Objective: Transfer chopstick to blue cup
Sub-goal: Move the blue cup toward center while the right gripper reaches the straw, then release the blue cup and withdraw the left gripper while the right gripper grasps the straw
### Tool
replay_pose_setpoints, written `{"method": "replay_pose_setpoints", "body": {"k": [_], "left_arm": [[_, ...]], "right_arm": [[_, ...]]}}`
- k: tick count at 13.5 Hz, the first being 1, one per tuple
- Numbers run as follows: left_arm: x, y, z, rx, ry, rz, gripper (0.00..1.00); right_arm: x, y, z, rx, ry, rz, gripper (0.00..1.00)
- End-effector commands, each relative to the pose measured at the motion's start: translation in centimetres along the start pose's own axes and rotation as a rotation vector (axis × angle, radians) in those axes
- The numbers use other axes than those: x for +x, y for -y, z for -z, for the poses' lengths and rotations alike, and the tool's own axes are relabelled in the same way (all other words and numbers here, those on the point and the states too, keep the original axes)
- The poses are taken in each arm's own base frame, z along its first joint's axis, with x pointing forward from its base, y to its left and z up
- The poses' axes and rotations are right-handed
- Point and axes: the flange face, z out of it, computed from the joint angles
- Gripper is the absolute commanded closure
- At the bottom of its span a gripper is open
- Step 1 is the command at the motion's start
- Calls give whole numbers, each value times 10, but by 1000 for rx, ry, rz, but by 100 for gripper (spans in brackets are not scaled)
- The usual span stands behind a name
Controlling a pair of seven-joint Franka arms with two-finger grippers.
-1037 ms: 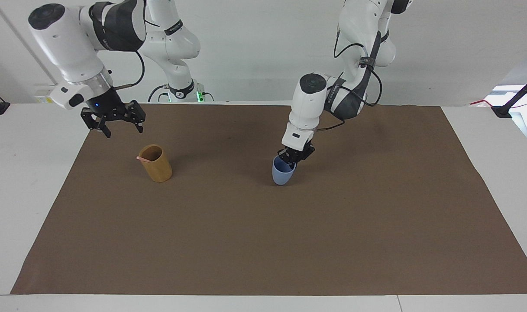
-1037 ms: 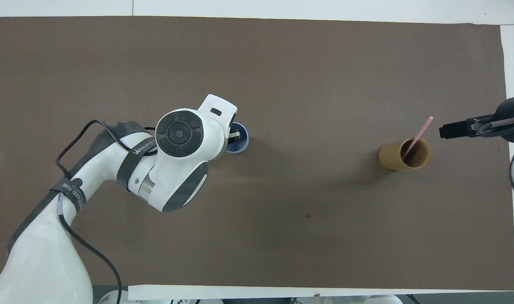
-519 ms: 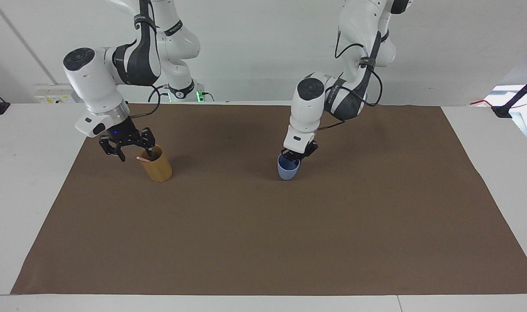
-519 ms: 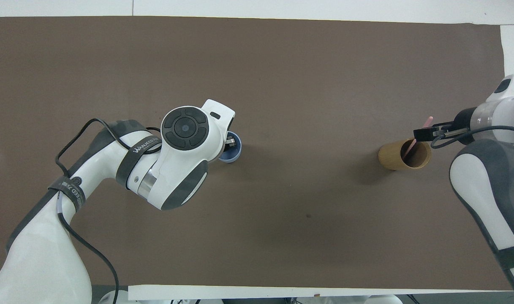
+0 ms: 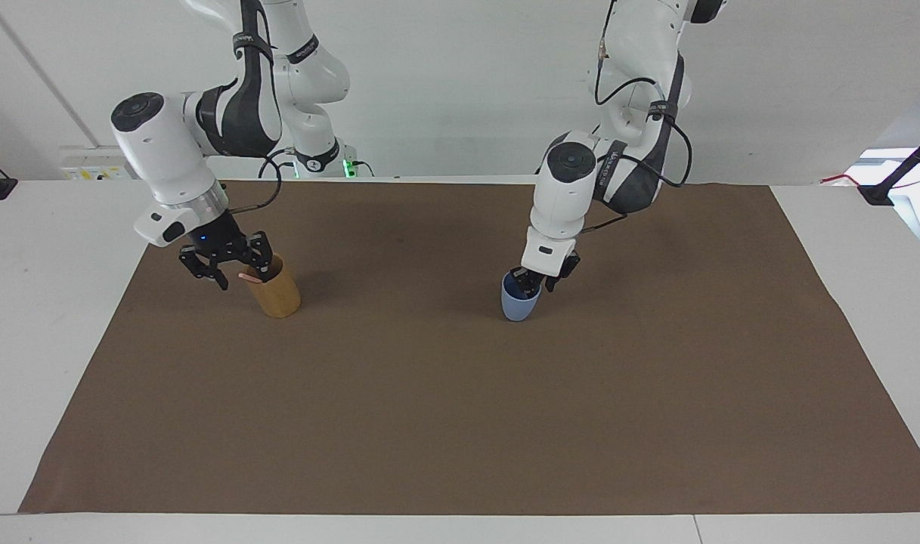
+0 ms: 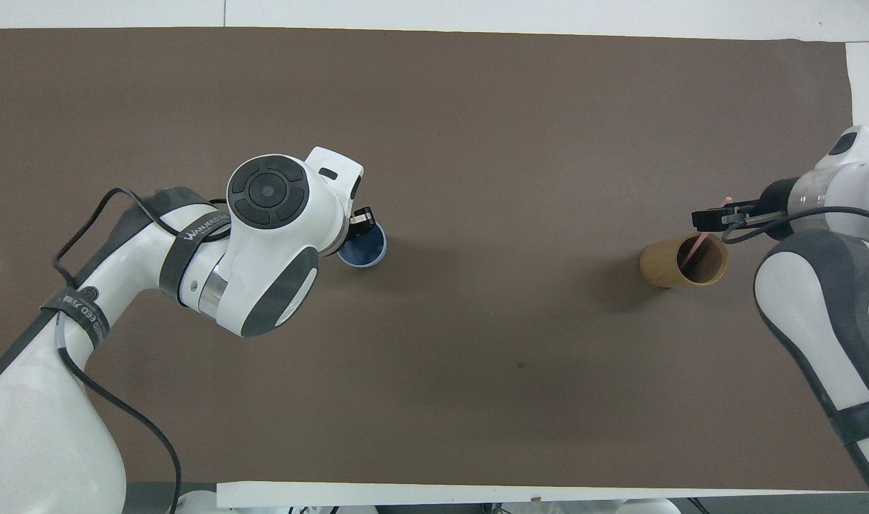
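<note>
Pink chopstick (image 5: 246,277): leaning in tan cup (image 5: 277,291), toward the tabletop's right-arm end; top end sticks out at the rim.
Right gripper (image 5: 236,269): at that rim, jaws open, chopstick top between them.
Blue cup (image 5: 520,300): mid-tabletop, upright.
Left gripper (image 5: 536,279): at its rim; jaws' state unclear.

2 cups are standing on the mat: 1 blue cup (image 5: 519,303) (image 6: 363,248) and 1 tan cup (image 5: 277,291) (image 6: 682,263). 1 chopstick (image 5: 245,277) (image 6: 693,250) is showing, leaning in the tan cup. 1 brown mat (image 5: 460,408) (image 6: 477,143) is covering the middle of 1 white table (image 5: 44,302). 2 robot arms are reaching in, carrying 2 grippers: 1 left gripper (image 5: 536,283) (image 6: 363,221) and 1 right gripper (image 5: 236,272) (image 6: 712,216).
</note>
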Motion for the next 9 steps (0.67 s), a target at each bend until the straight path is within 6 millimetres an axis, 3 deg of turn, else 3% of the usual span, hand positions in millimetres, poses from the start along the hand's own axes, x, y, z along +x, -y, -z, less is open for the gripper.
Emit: {"method": "replay_pose_setpoints", "body": {"k": [1,3,5,9], "left_arm": [[-7,17,40,21,-6,9,0],[4,35,62,43,10,37,0],[31,74,88,40,5,74,0],[116,197,138,30,-12,-86,0]], "right_arm": [[-3,-3,-2,14,-15,48,37],[-4,-1,-3,19,-2,54,46],[-3,0,-2,19,-3,56,49],[-5,1,-2,25,14,59,62]]}}
